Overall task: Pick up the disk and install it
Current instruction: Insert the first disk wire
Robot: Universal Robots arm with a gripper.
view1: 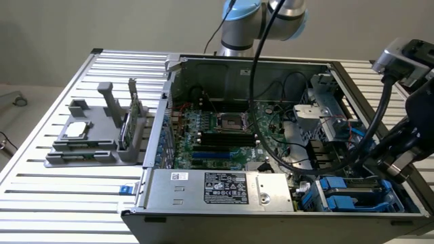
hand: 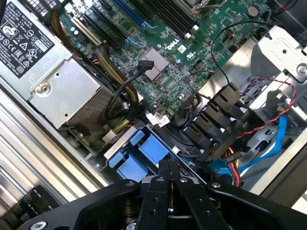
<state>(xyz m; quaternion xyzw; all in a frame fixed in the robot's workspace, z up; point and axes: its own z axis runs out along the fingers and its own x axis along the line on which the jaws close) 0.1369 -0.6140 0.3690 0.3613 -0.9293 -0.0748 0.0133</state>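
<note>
My gripper (view1: 392, 168) hangs over the near right corner of the open computer case (view1: 237, 66), just above the drive bay. In the wrist view its two black fingers (hand: 169, 165) are pressed together, shut, with nothing between them. Right beyond the fingertips lies blue plastic (hand: 144, 155), which in the exterior view is the blue frame (view1: 352, 195) set in the bay. I cannot tell the disk's silver body or label apart from that blue plastic; it may be hidden inside it.
The green motherboard (view1: 217, 137) and the silver power supply (view1: 217, 188) lie on the exterior view's left of the bay. Black and red cables (hand: 225, 129) run close to the fingers. A grey stand (view1: 95, 137) on the slatted table holds a small silver chip (view1: 78, 129).
</note>
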